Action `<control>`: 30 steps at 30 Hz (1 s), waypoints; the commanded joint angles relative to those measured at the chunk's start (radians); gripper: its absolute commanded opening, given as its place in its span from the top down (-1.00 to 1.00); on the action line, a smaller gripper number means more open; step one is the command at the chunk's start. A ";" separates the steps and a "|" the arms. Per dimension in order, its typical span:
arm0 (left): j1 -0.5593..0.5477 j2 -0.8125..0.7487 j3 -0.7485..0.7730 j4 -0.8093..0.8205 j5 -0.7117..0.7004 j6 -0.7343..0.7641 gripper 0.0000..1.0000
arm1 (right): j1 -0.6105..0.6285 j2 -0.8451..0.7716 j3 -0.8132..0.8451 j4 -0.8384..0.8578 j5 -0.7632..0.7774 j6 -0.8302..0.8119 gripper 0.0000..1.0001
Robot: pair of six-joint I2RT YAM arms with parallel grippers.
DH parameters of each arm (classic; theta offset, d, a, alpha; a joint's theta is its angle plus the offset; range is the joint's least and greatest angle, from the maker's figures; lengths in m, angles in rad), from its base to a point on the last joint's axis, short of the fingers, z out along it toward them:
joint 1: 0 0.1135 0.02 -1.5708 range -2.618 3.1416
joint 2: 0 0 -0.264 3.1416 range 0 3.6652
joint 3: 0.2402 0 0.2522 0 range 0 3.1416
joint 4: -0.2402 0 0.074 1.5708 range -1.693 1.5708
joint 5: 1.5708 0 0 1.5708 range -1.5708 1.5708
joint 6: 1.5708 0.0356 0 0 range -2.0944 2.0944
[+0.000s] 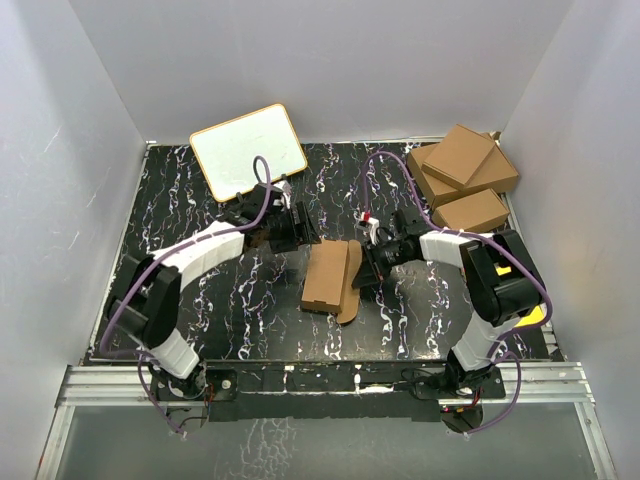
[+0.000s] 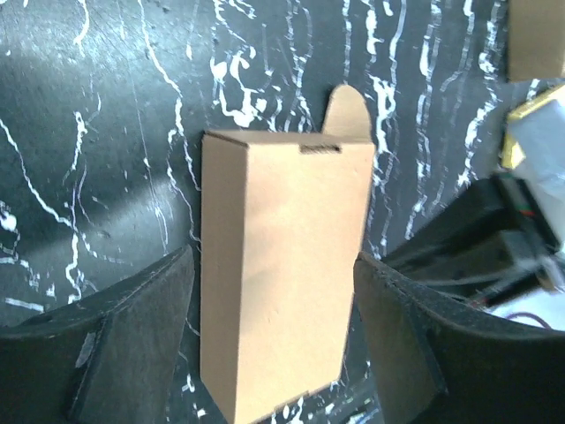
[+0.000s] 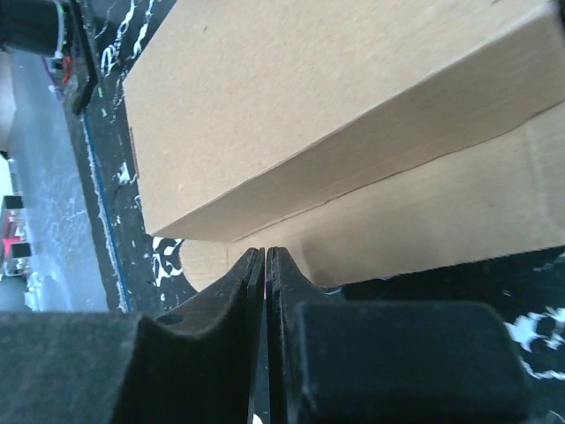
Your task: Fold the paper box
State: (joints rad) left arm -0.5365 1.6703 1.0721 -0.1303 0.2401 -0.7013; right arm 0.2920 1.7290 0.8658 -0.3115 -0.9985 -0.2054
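Observation:
The paper box (image 1: pixel 330 276), a small brown carton, lies on the black marbled table (image 1: pixel 230 300) at the middle, with a rounded tab (image 1: pixel 350 306) sticking out at its near right corner. My left gripper (image 1: pixel 298 232) is open just behind and left of the box. In the left wrist view the box (image 2: pixel 282 265) shows between the spread fingers (image 2: pixel 132 327) with a gap on each side, its tab (image 2: pixel 347 110) at the far end. My right gripper (image 1: pixel 364 266) is shut and empty, its tips (image 3: pixel 266 254) against the box's long right side (image 3: pixel 353 115).
Three larger brown cartons (image 1: pixel 463 172) are stacked at the back right corner. A white board with a tan rim (image 1: pixel 248 150) lies at the back left. White walls enclose the table on three sides.

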 commanded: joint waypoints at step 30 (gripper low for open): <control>-0.046 0.006 -0.204 0.089 0.187 -0.056 -0.18 | 0.083 0.133 0.012 0.206 0.015 0.276 0.81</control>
State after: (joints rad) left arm -0.5716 1.6634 0.8581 -0.0116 0.4374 -0.7628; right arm 0.3664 1.8599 0.8433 -0.1303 -1.0111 0.0925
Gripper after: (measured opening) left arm 0.584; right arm 0.091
